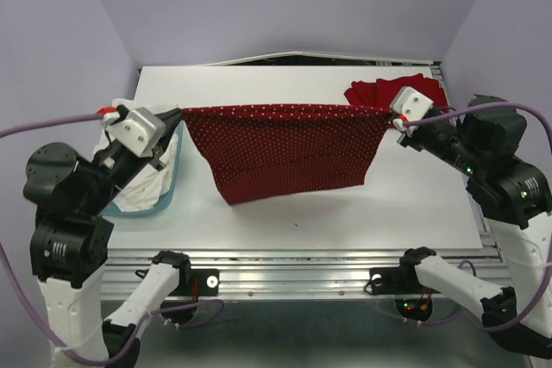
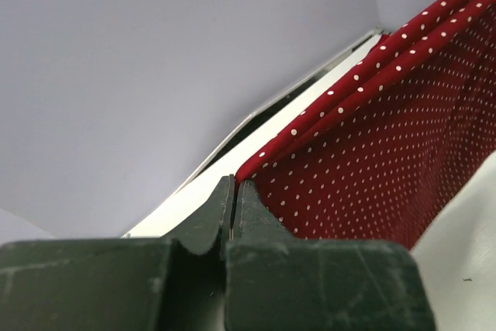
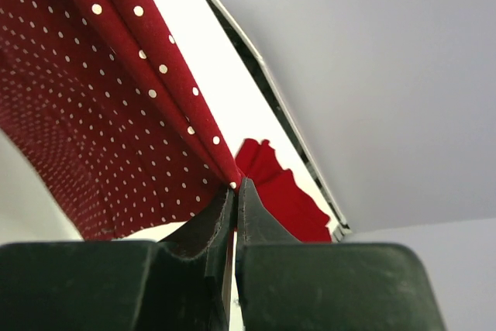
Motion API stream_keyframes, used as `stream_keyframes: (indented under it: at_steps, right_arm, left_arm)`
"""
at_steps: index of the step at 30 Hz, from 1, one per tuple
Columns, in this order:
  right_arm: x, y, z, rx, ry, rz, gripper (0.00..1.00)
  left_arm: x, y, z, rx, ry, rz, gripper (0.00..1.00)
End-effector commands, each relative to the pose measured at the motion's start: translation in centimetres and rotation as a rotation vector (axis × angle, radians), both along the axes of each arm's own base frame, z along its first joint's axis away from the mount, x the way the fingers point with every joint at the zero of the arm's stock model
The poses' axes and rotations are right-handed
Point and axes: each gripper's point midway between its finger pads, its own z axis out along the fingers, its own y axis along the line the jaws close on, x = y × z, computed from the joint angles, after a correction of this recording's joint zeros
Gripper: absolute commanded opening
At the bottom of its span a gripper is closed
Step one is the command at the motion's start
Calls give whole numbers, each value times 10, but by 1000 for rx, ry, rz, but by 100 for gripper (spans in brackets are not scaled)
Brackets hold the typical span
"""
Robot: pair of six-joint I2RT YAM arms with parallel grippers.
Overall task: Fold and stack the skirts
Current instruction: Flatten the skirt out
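The left gripper and right gripper each pinched a top corner of the limp, probably light dark-red polka-dot cloth skirt above the white table.

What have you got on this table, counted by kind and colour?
Dotted dark red skirt: 1, pinched taut between the left end effector and the right end effector
Plain bright red skirt: 1, lying at the far right
Blue-rimmed bin: 1, at the left
White cloth in that bin: 1 bundle
Total: 4
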Motion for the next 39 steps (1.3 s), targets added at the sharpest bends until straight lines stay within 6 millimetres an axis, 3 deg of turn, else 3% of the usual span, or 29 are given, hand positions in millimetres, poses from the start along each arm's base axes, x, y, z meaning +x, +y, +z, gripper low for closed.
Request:
stream_keyframes:
  at_steps: [1, 3, 6, 7, 8, 9, 10, 11, 12, 15, 16, 20, 24, 25, 27, 30, 31, 34, 39]
  right_arm:
    - [-25, -17, 3, 21, 41, -43, 1]
    - [-27, -13, 5, 22, 52, -20, 1]
    - [-24, -9, -22, -23, 123, 3, 1]
    - [-21, -8, -34, -41, 145, 10, 1]
    - [-17, -5, -66, -72, 216, 13, 1]
    - [-15, -3, -83, -86, 246, 22, 1]
    - [-9, -1, -118, -119, 305, 23, 1]
    - [-6, 0, -113, -115, 279, 26, 1]
    - [1, 1, -148, -145, 329, 18, 1]
    - [18, 1, -208, -191, 397, -12, 1]
    - [25, 1, -224, -200, 418, -26, 1]
    - [53, -1, -262, -237, 440, -92, 1]
    - [74, 4, -278, -239, 455, -123, 1]
    - [79, 5, -280, -239, 455, -129, 1]
    - [91, 6, -290, -249, 459, -147, 1]
    - [105, 8, -299, -254, 467, -170, 1]
    - [112, 10, -311, -264, 490, -176, 1]
    - [131, 12, -322, -280, 513, -212, 1]
    - [164, 13, -337, -295, 519, -272, 1]
  left_arm:
    - [-32, 14, 39, -55, -121, 48, 0]
    - [-32, 13, 37, -55, -100, 40, 0]
    - [-23, 3, 17, -28, -19, -10, 0]
    - [-15, -5, -5, -12, 44, -47, 0]
    - [-9, -9, -19, 5, 77, -65, 0]
    - [-4, -11, -35, 17, 116, -77, 0]
    - [9, -15, -68, 41, 195, -91, 0]
    - [16, -17, -89, 48, 250, -92, 0]
    - [27, -18, -124, 80, 322, -95, 0]
    - [53, -12, -176, 137, 408, -51, 0]
    - [64, -8, -207, 160, 475, -19, 0]
    - [97, 0, -242, 188, 505, 59, 0]
    - [131, 1, -248, 189, 479, 98, 0]
    - [141, 1, -259, 200, 509, 107, 0]
    - [155, 0, -257, 201, 495, 120, 0]
    - [180, 1, -273, 213, 523, 146, 0]
    - [188, 0, -270, 214, 519, 152, 0]
    - [214, -1, -295, 235, 581, 166, 0]
    - [251, -4, -308, 230, 586, 187, 0]
